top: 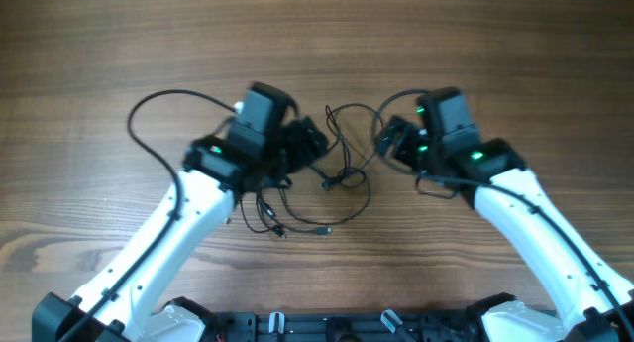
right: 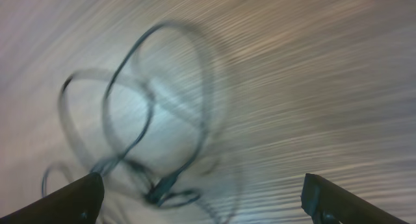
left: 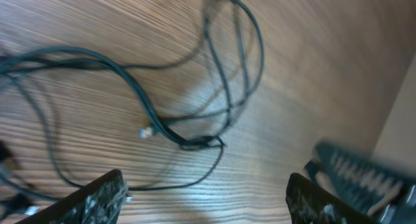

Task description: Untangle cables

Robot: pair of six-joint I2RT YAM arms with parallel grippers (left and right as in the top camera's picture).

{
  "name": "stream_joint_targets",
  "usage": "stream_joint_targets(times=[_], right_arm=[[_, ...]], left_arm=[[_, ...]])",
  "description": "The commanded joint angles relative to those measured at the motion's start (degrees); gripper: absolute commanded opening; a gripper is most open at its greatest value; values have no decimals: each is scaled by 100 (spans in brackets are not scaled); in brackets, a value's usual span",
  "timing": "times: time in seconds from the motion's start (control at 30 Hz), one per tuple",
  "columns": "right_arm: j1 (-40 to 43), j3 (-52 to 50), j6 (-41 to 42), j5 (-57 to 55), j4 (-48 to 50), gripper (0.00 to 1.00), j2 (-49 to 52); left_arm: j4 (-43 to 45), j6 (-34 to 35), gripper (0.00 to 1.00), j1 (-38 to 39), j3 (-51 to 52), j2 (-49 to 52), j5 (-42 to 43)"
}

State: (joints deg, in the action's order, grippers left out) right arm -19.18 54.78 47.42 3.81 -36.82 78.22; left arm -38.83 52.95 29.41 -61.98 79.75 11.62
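Observation:
The cables [top: 342, 173] are thin black cords lying in a tangled bunch on the wooden table between my two arms, with loops toward the far side and plug ends near the front [top: 322, 230]. My left gripper [top: 309, 144] is open at the tangle's left edge. In the left wrist view the cords [left: 195, 143] lie on the table ahead of the open, empty fingers [left: 205, 198]. My right gripper [top: 391, 141] is open at the tangle's right edge. In the right wrist view blurred cord loops [right: 153, 120] lie ahead of the wide-open fingers [right: 201, 201].
The left arm's own long black cable arcs out above the table to the arm's left. The wooden table [top: 317, 45] stretches beyond the arms. The arm bases [top: 327, 327] sit at the front edge.

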Motion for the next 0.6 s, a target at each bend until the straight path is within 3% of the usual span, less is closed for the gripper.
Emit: stream_joint_targets(times=[0.0,0.13,0.3,0.47,0.57], right_arm=[[817,7,348,-122,-308,100,33],[1539,7,-527,-101,-398,100,33],[1899,7,-850,-122,-348,100,44],[1899,7,-1058,-122,-391,100,44],[1899,7,-1193,-122,-459,100,44]], left_arm=[[76,654,64,522,15,361,-614],[74,1453,49,903,15,898,-570],[339,2216,58,1469,15,1587,-623],[354,3711,49,1801,15,2081,-1154],[356,4098,50,1961,15,2269,-1593]])
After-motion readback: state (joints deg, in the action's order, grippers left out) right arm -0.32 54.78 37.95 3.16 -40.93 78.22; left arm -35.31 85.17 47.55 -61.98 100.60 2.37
